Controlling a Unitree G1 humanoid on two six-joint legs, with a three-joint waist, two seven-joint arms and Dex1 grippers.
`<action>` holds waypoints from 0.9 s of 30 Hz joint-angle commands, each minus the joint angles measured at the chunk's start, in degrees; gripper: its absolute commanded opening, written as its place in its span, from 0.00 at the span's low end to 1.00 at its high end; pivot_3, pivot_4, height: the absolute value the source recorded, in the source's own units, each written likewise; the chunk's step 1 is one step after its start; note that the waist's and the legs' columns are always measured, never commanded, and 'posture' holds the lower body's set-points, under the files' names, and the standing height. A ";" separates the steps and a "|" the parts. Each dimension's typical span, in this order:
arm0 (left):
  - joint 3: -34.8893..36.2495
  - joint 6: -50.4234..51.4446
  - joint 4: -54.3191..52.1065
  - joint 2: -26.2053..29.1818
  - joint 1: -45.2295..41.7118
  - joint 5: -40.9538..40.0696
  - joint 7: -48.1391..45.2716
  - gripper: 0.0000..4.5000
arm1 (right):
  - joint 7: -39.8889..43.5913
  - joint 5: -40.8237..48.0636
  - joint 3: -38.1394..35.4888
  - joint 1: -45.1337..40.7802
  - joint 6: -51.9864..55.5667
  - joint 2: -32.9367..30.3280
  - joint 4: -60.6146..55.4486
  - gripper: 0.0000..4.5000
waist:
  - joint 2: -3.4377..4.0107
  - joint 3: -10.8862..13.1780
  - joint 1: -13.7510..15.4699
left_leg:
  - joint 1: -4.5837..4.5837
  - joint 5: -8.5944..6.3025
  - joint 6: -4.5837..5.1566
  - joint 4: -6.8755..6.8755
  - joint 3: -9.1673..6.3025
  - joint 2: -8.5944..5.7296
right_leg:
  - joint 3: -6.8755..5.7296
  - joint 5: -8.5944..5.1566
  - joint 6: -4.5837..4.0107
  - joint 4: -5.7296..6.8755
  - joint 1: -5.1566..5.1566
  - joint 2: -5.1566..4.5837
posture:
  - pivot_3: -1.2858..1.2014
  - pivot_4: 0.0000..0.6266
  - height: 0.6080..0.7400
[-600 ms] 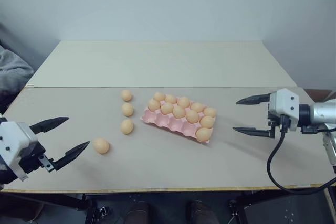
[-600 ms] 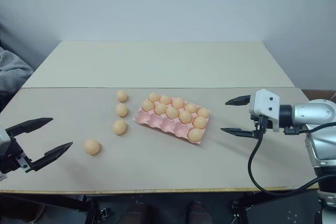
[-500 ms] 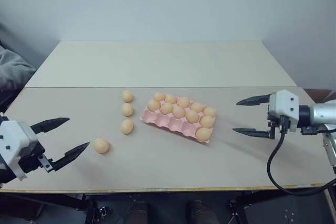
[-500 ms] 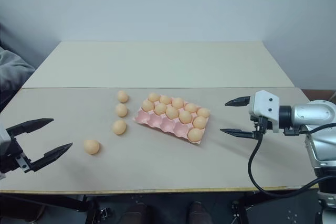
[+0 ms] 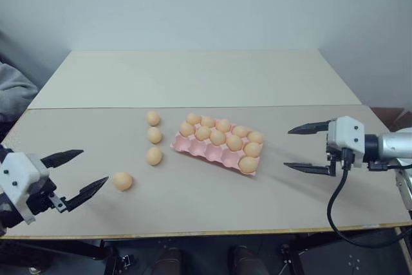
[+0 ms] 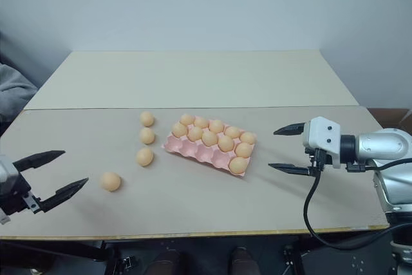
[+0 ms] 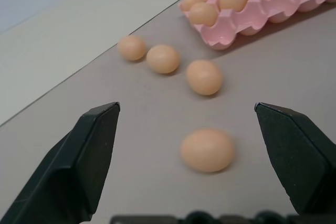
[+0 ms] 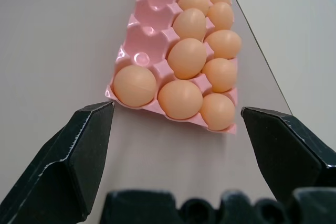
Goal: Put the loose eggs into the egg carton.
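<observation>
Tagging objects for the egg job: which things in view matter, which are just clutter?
Job:
- four loose eggs
- egg carton, four front-row cups empty

Lying about:
- grey cloth off the table's left edge
- table itself

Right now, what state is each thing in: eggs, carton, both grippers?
loose eggs: four, lying on the table left of the carton, none held.
egg carton: flat on the table, lidless, eleven cups filled, four near-row cups empty.
left gripper: open, empty, aimed at the nearest loose egg.
right gripper: open, empty, facing the carton's right end.
table: bearing all of it.
</observation>
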 commanded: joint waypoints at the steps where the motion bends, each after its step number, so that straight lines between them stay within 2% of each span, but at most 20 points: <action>1: -0.41 0.03 1.94 -2.37 -1.47 -0.90 3.26 1.00 | -1.23 1.73 -2.22 1.01 1.04 -0.23 -3.14 1.00 | -0.08 -0.02 0.04 | 0.00 0.00 0.00 0.00 0.00 0.01 | 0.00 0.00 0.00 0.00 0.00 0.01 | 0.52 0.24 1.00; 5: -3.37 -0.99 3.41 -4.89 -1.30 -0.20 3.78 1.00 | -2.59 2.46 -1.76 2.40 2.27 0.38 -5.58 1.00 | -0.11 -0.03 0.11 | 0.00 0.00 0.00 0.05 0.02 0.00 | 0.04 0.03 0.04 0.01 0.01 0.00 | 0.52 0.24 1.00; 10: -9.17 -4.34 7.18 -6.25 -3.91 4.53 5.93 1.00 | -3.70 2.87 -1.80 3.69 3.36 0.84 -7.57 1.00 | -0.21 -0.08 0.25 | 0.01 0.00 0.00 0.05 0.04 0.00 | 0.07 0.05 0.04 0.01 0.01 0.01 | 0.52 0.24 1.00; 18: -18.11 -7.82 12.55 -5.25 -9.00 9.07 4.73 1.00 | -4.47 3.13 -2.43 4.45 3.91 0.45 -8.74 1.00 | -0.25 -0.10 0.13 | 0.01 0.00 0.00 0.06 0.07 0.00 | 0.10 0.10 0.03 0.00 0.01 0.01 | 0.52 0.24 1.00; 27: -24.54 -10.54 19.07 -5.58 -14.76 12.57 5.24 1.00 | -5.12 3.77 -4.59 5.99 4.95 -0.75 -10.42 1.00 | -0.27 -0.10 0.23 | 0.00 0.00 0.00 0.06 0.09 -0.01 | 0.11 0.14 0.06 -0.01 0.02 0.01 | 0.52 0.24 1.00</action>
